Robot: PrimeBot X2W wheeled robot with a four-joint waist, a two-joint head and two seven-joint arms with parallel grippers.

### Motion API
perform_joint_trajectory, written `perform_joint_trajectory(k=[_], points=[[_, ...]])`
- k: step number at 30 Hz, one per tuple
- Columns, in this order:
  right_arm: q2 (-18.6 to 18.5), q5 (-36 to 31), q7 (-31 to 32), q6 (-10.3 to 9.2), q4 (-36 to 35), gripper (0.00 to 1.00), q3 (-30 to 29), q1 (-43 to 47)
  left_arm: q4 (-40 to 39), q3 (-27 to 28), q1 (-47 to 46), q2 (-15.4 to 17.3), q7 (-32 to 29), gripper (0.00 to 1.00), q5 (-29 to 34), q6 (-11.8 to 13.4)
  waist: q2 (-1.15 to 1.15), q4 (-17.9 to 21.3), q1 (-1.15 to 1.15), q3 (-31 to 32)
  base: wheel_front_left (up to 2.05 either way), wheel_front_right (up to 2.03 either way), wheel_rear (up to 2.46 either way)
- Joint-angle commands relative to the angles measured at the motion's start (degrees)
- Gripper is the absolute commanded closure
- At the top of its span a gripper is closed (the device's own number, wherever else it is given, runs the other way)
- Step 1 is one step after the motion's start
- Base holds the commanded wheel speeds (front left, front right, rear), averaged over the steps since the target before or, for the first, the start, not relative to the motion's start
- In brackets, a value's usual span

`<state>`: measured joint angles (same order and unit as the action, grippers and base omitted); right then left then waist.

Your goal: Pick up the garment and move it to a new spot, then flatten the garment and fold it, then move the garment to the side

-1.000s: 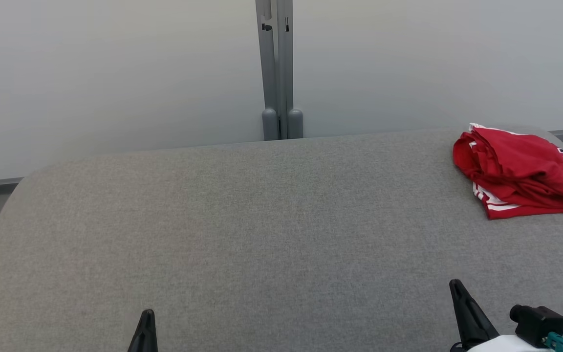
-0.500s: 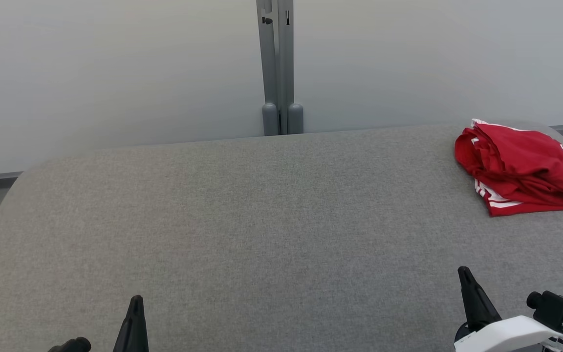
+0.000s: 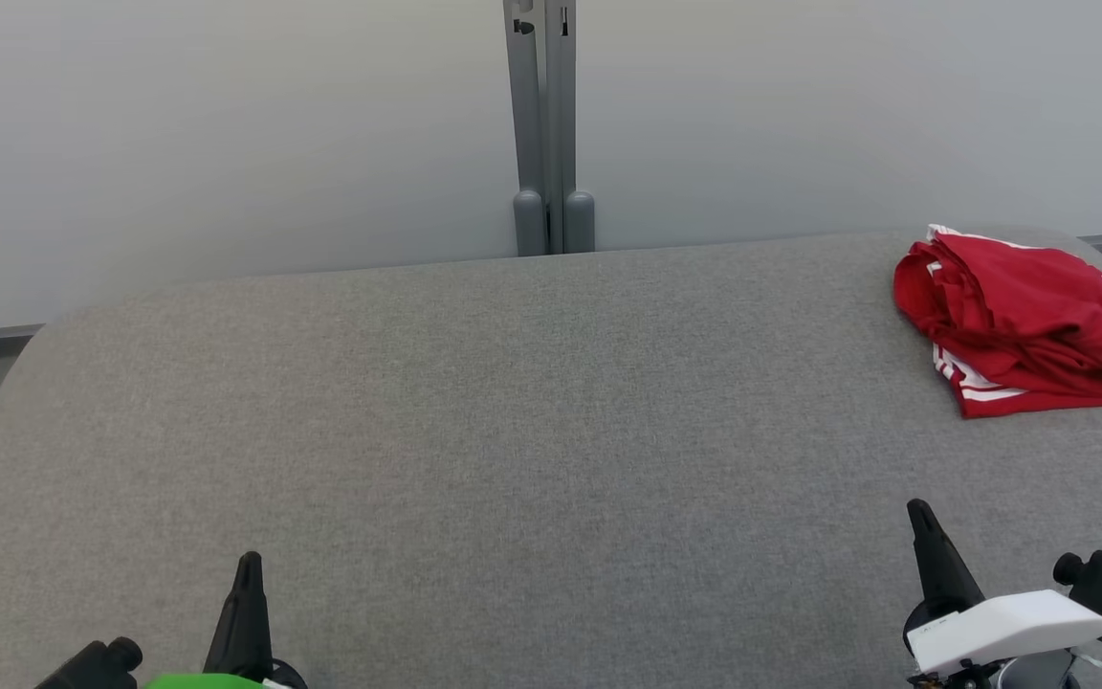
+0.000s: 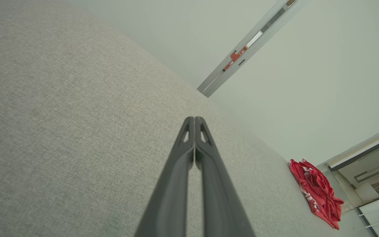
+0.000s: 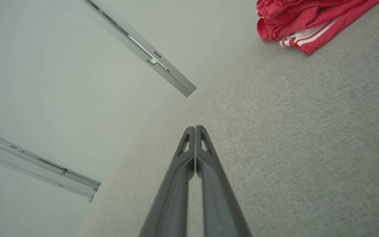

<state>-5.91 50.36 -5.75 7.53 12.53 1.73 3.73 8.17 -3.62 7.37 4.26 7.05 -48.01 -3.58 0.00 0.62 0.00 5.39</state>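
One garment (image 3: 1020,325), two end effectors (image 3: 247,560) (image 3: 915,507)

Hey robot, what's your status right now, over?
Left gripper shut, empty. Right gripper shut, empty. Red garment bunched, far right of grey table, untouched. Nothing in the way.

Your head camera looks down on the red garment (image 3: 1020,325) from well back; both wrist cameras sit low over the table (image 3: 513,431), catching that garment from afar.
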Motion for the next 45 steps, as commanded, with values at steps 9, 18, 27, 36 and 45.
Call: perform_joint_trajectory(k=[9,18,27,36,45], points=[[0.39,7.21,1.96,-0.03,-0.29,1.00,-1.44,-3.04,0.45,1.33,-3.54,0.60,-1.76,1.00,-8.01,-0.91,0.00,-0.07,0.00,-0.61,0.00,0.00,0.00],[0.71,12.75,3.58,-0.03,-0.02,1.00,-2.44,-4.18,1.29,2.26,-5.14,0.68,-3.23,1.00,-14.11,-1.40,0.00,-0.14,0.00,-1.20,0.00,0.00,0.00],[1.03,17.83,4.98,-0.04,0.23,1.00,-3.39,-5.21,2.03,3.15,-6.72,0.72,-4.62,1.00,-19.71,-1.87,0.00,-0.20,0.00,-1.79,0.00,0.00,0.00],[1.33,22.40,6.30,-0.04,0.44,1.00,-4.23,-6.19,2.68,4.00,-8.09,0.71,-5.94,1.00,-24.65,-2.25,0.00,-0.26,0.00,-2.35,0.00,0.00,0.00],[1.66,26.68,7.59,-0.04,0.68,1.00,-5.05,-7.10,3.41,4.85,-9.31,0.67,-7.16,1.00,-29.37,-2.62,0.00,-0.33,0.00,-2.94,0.00,0.00,0.00]])
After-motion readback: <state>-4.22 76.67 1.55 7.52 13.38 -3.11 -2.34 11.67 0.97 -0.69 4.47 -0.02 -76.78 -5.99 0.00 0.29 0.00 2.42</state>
